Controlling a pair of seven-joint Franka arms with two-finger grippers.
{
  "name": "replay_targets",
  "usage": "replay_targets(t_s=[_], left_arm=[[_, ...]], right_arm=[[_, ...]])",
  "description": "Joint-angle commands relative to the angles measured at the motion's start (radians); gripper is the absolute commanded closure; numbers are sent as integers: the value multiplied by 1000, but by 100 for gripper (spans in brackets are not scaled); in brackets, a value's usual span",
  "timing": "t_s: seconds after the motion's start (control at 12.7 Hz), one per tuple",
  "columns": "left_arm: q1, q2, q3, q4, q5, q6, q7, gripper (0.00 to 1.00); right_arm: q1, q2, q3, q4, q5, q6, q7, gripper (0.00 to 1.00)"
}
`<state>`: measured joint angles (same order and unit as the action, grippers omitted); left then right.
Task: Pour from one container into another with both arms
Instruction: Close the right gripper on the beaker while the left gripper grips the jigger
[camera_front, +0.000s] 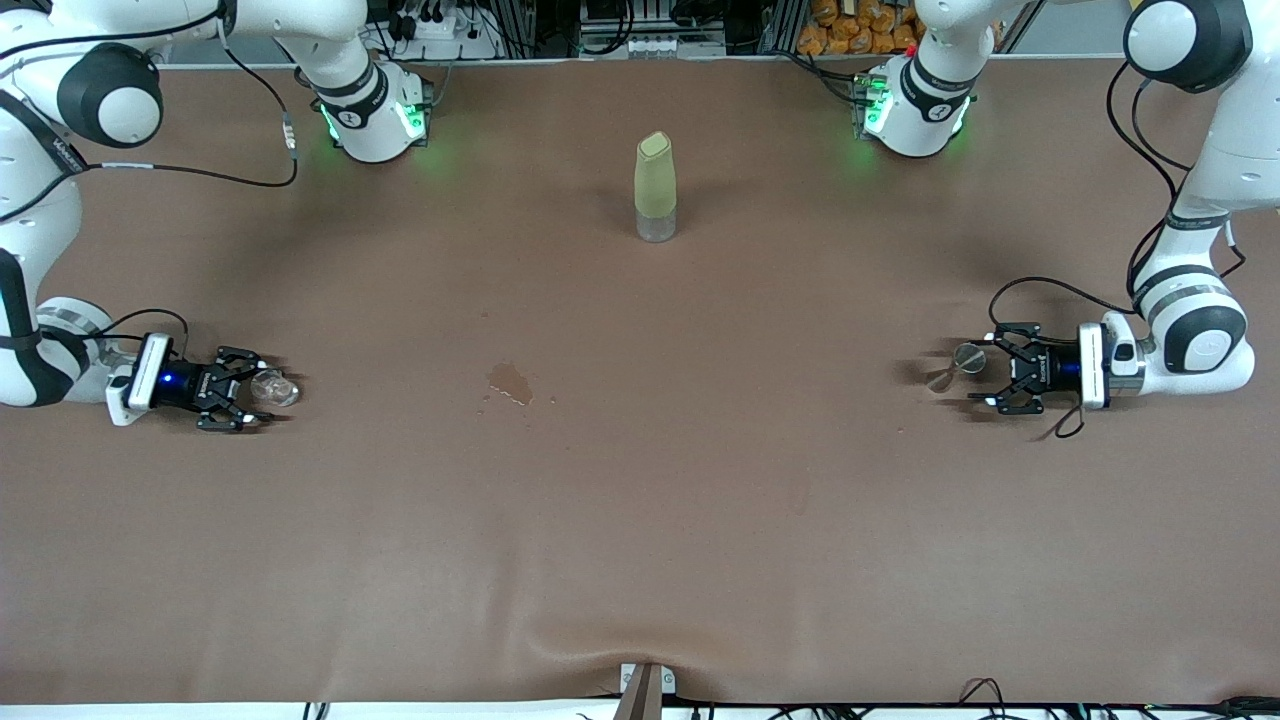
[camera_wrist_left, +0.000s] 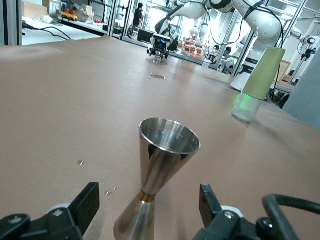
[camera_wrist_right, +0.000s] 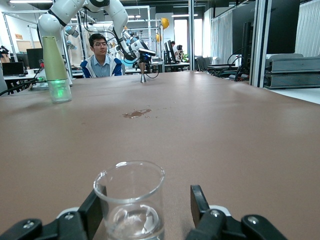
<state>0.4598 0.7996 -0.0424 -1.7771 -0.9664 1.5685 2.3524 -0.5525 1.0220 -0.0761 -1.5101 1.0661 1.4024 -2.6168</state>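
The tiny clear glass cup (camera_front: 274, 388) stands upright on the brown table at the right arm's end. My right gripper (camera_front: 268, 390) is low around it and open. In the right wrist view the cup (camera_wrist_right: 131, 200) sits between the fingers (camera_wrist_right: 197, 202), against one pad with a gap to the other. The silvery jigger (camera_front: 965, 358) stands upright at the left arm's end, just at the fingertips of my open left gripper (camera_front: 980, 372). In the left wrist view the jigger (camera_wrist_left: 160, 170) has a gap to each finger (camera_wrist_left: 87, 202).
A tall olive-green bottle (camera_front: 655, 190) with a clear base stands mid-table, nearer to the robots' bases. A small wet spill (camera_front: 510, 383) lies between the two grippers, closer to the right arm's end. A person (camera_wrist_right: 102, 60) sits off the table's end.
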Motion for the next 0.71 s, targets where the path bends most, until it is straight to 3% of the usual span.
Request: replay_targets(t_s=[0.0, 0.39, 0.63], left_arm=[[-1, 12, -2, -10, -26, -4, 30, 24], [-6, 21, -2, -10, -28, 7, 38, 29], [-13, 20, -2, -10, -40, 10, 41, 35]], right_arm=[[0, 15, -1, 19, 20, -7, 3, 24], [-3, 15, -1, 19, 18, -7, -6, 28], [-3, 15, -1, 19, 17, -7, 3, 40]])
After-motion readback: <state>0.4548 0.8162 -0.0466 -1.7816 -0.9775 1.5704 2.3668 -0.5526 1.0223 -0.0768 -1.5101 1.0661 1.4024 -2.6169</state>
